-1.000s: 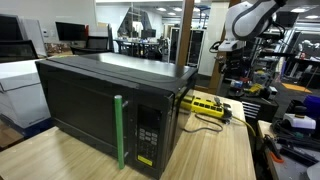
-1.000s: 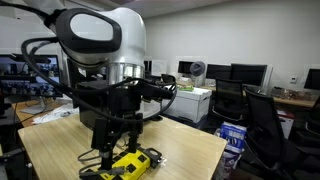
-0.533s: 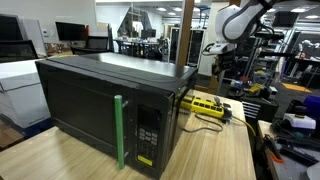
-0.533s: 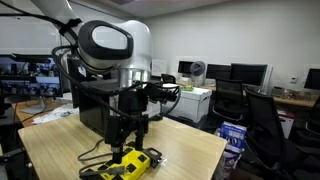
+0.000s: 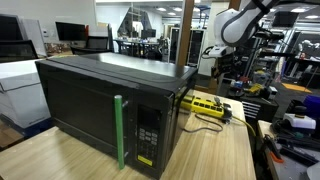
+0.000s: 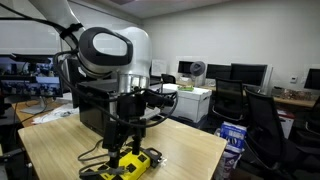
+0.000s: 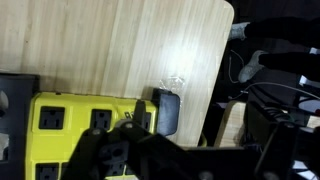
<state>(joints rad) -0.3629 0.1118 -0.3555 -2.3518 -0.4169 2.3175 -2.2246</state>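
place: office-lab | evidence: desk monitors [image 6: 245,73], office chairs [image 6: 265,118], equipment racks [image 5: 178,45]

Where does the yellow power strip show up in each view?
In an exterior view: yellow power strip centre-right, beside the microwave.
In an exterior view: bottom centre, under the gripper.
Wrist view: lower left.
Shared landmark: the wooden table.

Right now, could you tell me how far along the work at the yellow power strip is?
Done: the tool is placed above the yellow power strip beside the microwave. In hand: it hovers close over the sockets, gripping nothing that I can see. Left: contact with the strip or its black plug; none shows yet.
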